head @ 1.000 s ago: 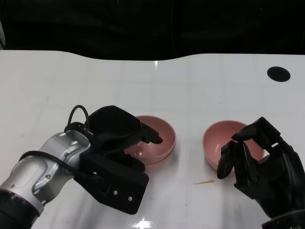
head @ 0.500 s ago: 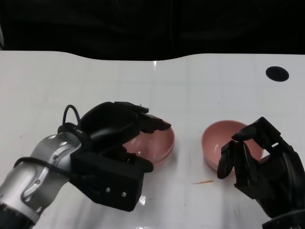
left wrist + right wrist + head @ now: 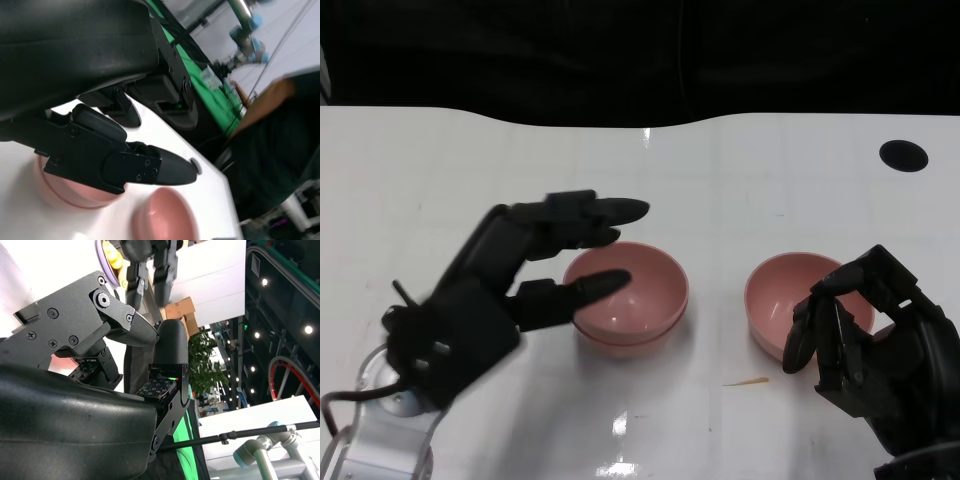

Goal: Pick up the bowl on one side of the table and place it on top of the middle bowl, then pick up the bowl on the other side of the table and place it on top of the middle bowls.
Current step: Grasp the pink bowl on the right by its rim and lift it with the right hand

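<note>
Left hand (image 3: 510,285) is open, lifting off middle bowl (image 3: 628,296).

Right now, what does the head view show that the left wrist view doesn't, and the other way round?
Of the two views, only the head view shows the black right hand at the near rim of the right pink bowl, a thin orange sliver on the white table and a black round hole. Of the two, only the left wrist view shows a green surface and a blue-jointed robot arm beyond the table. Both show the open black left hand beside the stacked pink middle bowls.
</note>
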You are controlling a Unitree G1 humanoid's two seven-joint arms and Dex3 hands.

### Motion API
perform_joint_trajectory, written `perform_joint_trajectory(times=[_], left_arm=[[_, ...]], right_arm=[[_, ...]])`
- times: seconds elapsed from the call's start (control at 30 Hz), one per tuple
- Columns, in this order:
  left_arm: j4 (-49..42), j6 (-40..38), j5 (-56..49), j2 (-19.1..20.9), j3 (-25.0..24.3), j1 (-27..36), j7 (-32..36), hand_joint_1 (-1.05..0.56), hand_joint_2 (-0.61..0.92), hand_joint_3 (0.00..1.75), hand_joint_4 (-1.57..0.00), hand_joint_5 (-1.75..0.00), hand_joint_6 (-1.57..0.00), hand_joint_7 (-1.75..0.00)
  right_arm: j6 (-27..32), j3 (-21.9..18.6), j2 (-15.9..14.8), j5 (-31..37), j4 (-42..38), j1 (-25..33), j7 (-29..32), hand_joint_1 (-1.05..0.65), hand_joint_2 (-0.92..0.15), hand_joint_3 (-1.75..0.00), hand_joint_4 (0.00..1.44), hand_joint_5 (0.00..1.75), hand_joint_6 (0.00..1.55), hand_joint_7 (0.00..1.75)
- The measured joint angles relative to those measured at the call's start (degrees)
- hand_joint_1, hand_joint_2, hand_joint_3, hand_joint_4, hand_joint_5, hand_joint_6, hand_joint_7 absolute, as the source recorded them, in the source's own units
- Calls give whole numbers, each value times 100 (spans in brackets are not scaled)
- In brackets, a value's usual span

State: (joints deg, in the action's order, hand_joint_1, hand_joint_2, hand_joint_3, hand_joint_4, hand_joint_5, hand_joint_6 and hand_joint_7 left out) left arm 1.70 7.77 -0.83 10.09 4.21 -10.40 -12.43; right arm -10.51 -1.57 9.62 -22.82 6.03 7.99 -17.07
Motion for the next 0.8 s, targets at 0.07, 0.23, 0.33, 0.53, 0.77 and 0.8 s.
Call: perform_joint_trajectory(times=[0.07,0.23,0.33,0.53,0.77,0.8], left_arm=[[129,-344,559,-161,-224,75,-33,-44,92,15,-69,-172,-60,-168],[249,-1029,2041,-339,-773,230,-527,-19,92,21,-83,-175,-67,-174],[90,-1192,2883,-367,-1139,299,-1022,-15,92,23,-87,-175,-70,-175],[60,-1787,3714,-375,-1591,628,-1228,-15,91,25,-95,-175,-70,-175],[67,-1963,3999,-440,-1826,978,-1257,-21,89,31,-102,-175,-74,-175],[67,-1963,3999,-442,-1845,1015,-1264,-22,88,32,-102,-175,-74,-175]], right_arm=[[-5,-15,-8,-3,-9,-8,2,-12,-61,-105,86,175,73,148],[-18,-68,-44,-14,-53,-43,-12,-12,-62,-104,86,175,73,147],[-47,-73,-50,-8,-68,-44,-25,-12,-62,-103,86,175,73,147],[-556,-88,-87,343,-319,-96,-18,-12,-62,-101,84,174,72,147],[-1846,-112,-144,1857,-793,-211,717,-24,-71,-82,79,155,77,118],[-1908,-108,-171,2006,-795,-212,798,-26,-72,-81,78,153,78,113]])
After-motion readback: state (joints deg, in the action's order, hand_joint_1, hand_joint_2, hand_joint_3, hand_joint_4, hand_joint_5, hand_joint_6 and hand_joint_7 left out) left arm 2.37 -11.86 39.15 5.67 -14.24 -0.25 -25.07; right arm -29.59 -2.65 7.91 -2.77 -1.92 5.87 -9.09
